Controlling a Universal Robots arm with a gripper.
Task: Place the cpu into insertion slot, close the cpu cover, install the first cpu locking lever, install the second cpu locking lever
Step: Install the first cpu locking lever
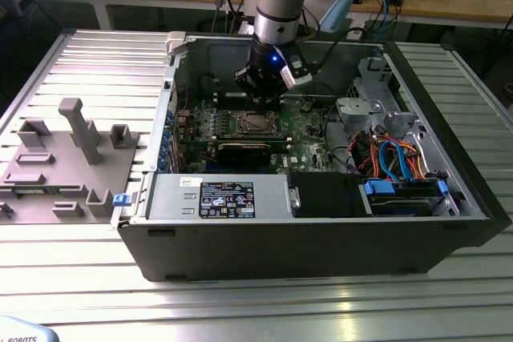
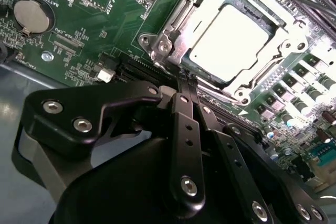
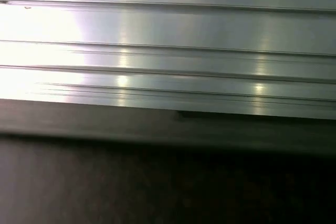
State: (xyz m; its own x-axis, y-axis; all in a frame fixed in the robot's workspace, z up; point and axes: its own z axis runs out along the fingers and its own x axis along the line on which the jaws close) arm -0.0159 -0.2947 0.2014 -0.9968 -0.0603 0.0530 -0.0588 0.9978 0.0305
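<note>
Pincer (image 2: pixel 188 85) of mine is sitting pinched shut, gripping nothing, tips right at the socket edge. I'm seeing the cpu (image 2: pixel 228 40) already lying in the insertion slot (image 2: pixel 239 95), with the cpu cover (image 2: pixel 173 30) looking closed around it; can't tell about the levers.

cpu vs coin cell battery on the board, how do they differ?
The cpu is square with a pale matte metal top; the coin cell battery is round and shinier. The cpu is far larger. The cpu sits framed by the cpu cover; the battery sits in a dark round holder. Both lie flat on the green motherboard.
</note>
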